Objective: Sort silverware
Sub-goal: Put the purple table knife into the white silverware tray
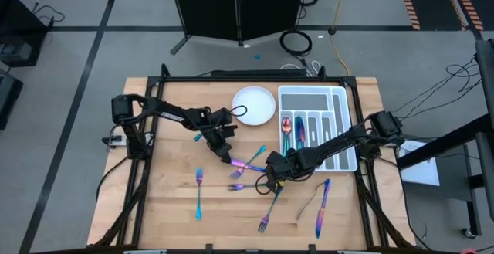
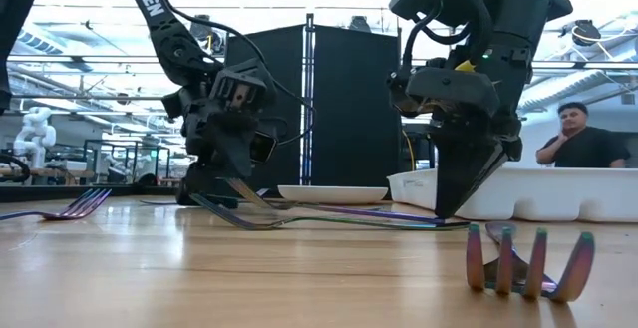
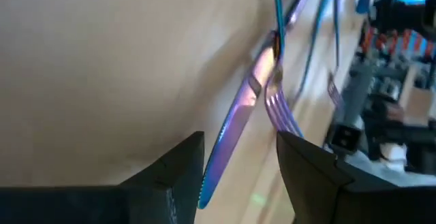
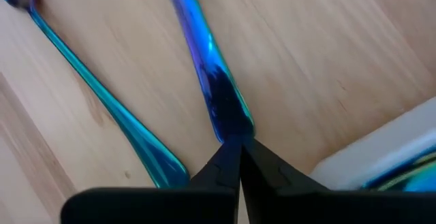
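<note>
Currently your right gripper (image 4: 235, 149) is pinched fully closed, its tips on the end of a blue handle (image 4: 208, 74) lying on the table; whether it grips the handle, you cannot tell. Your left gripper (image 3: 238, 176) stands open astride a purple knife (image 3: 235, 122), a fork (image 3: 279, 108) just beside it. Progress looks early: a few pieces lie in the white cutlery tray (image 1: 340, 99) beyond the right fingers, while several pieces of silverware (image 1: 198, 194) lie scattered on the wood. The white plate (image 1: 255, 103) sits empty near the tray. Crossed handles between both grippers may snag.
</note>
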